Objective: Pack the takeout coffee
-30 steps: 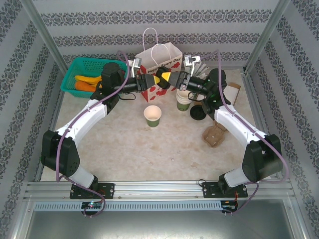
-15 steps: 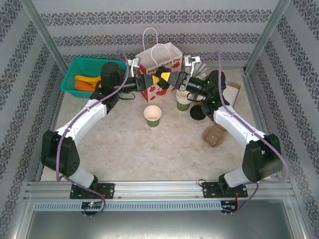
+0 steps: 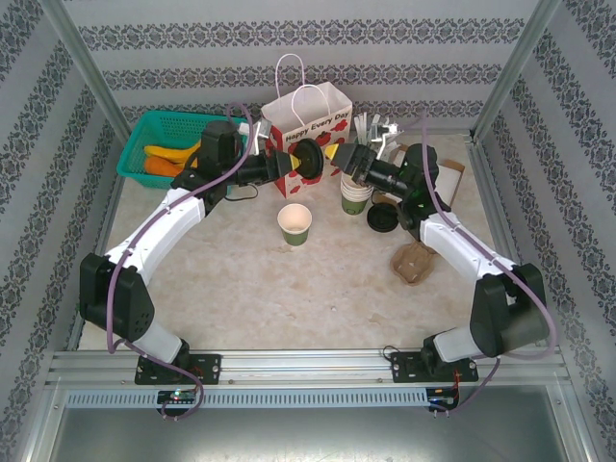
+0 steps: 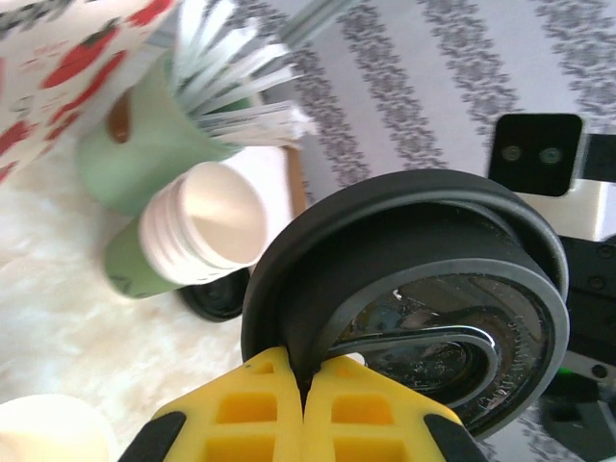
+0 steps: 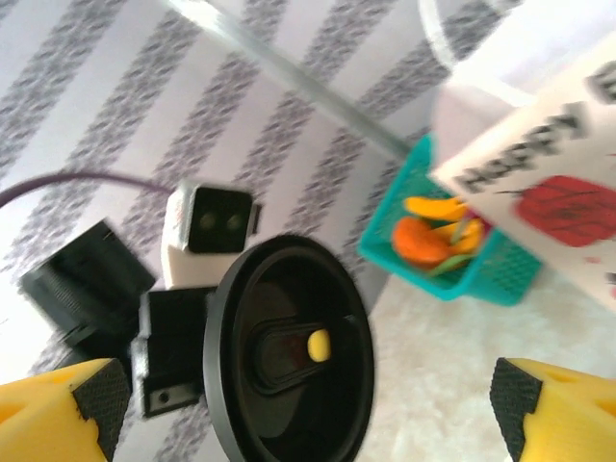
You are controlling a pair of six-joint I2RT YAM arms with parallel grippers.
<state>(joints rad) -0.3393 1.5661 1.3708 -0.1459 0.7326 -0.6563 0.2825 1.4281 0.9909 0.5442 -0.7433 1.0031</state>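
Marbled table [image 3: 241, 279] runs out from the arm bases to a patterned wall. Nearest, about mid-table, stands the green cup [image 3: 295, 224], upright, open-topped and with nothing on it. Off to its right a black disc [image 3: 381, 218], likely another lid, lies flat beside a stack of cream cups [image 3: 355, 195].

Above and just behind the cup, the left hand [image 3: 296, 162] is pinched tight on the rim of the lid [image 3: 312, 159]. It holds the lid on edge, face turned sideways toward the right hand [image 3: 338, 155]. That hand is spread wide with nothing in it, its fingers [image 5: 63, 404] close to the lid.

Behind both stands the bag [image 3: 306, 120], and far left a teal basket [image 3: 144, 130].

From the lid, the cup lies down and toward the arms, and the left hand is the nearer one. I'd judge the lid must tip flat first, since the cup's axis is upright.
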